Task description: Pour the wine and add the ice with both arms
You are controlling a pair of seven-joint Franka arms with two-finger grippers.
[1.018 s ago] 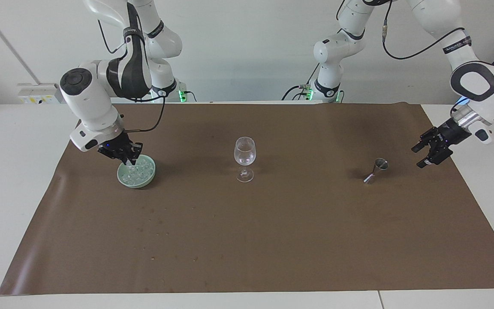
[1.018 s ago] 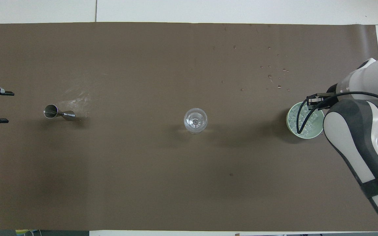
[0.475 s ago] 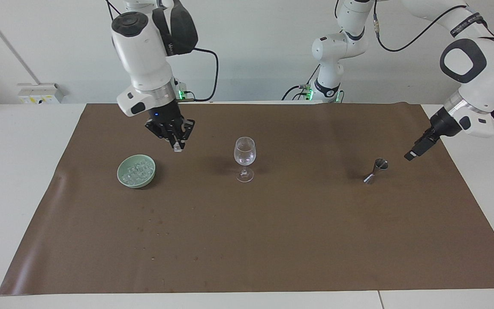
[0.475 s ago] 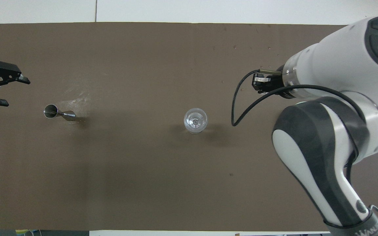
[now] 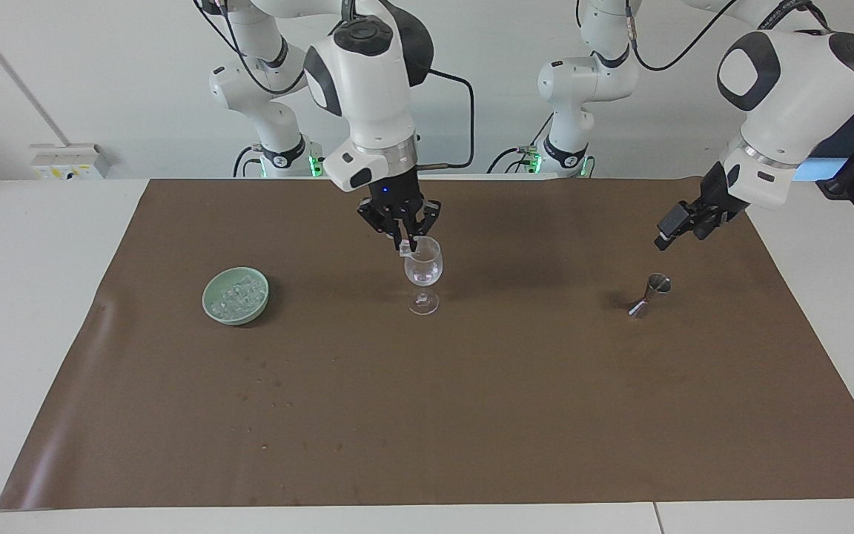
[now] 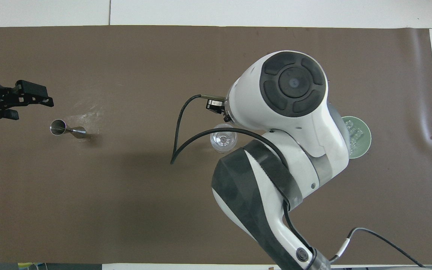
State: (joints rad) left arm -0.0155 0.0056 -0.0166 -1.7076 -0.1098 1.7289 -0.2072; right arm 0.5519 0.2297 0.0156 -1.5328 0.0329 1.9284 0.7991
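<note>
While the right gripper [image 5: 405,248] hung high near the wine glass [image 5: 423,273], not yet over it, its jaws were clamped on a single ice cube [image 5: 404,251] held well above the glass rim and off to one side of it. The glass stood upright near the middle of the brown mat [image 5: 471,415], and whether it held any liquid could not be told. The remaining ice [image 5: 238,293] lay in the green bowl [image 5: 212,304], well apart from the glass toward the right arm's end of the worktop.

The left gripper [image 5: 675,230] was in the air over the mat, above and just beside the metal measuring cup [image 5: 649,294], which stood well apart from the glass toward the left arm's end. Its jaws appeared parted and held nothing.

The step in hand was judged to be dropping the cube into the glass. To do it well:

1. Centre the cube over the mouth of the glass before release; as it stood, the cube was well above the rim and off to its side, and might strike it or fall outside.
2. Keep the jaws clear of the rim, since a stemmed glass is top-heavy and a sideways nudge could tip it.
3. Release from low over the mouth, so that the cube does not bounce out or crack the bowl of the glass.
4. Part the jaws fully and lift straight up before travelling back toward the bowl.

From overhead the right arm hid most of the gripper, so alignment was best checked in the facing view.
</note>
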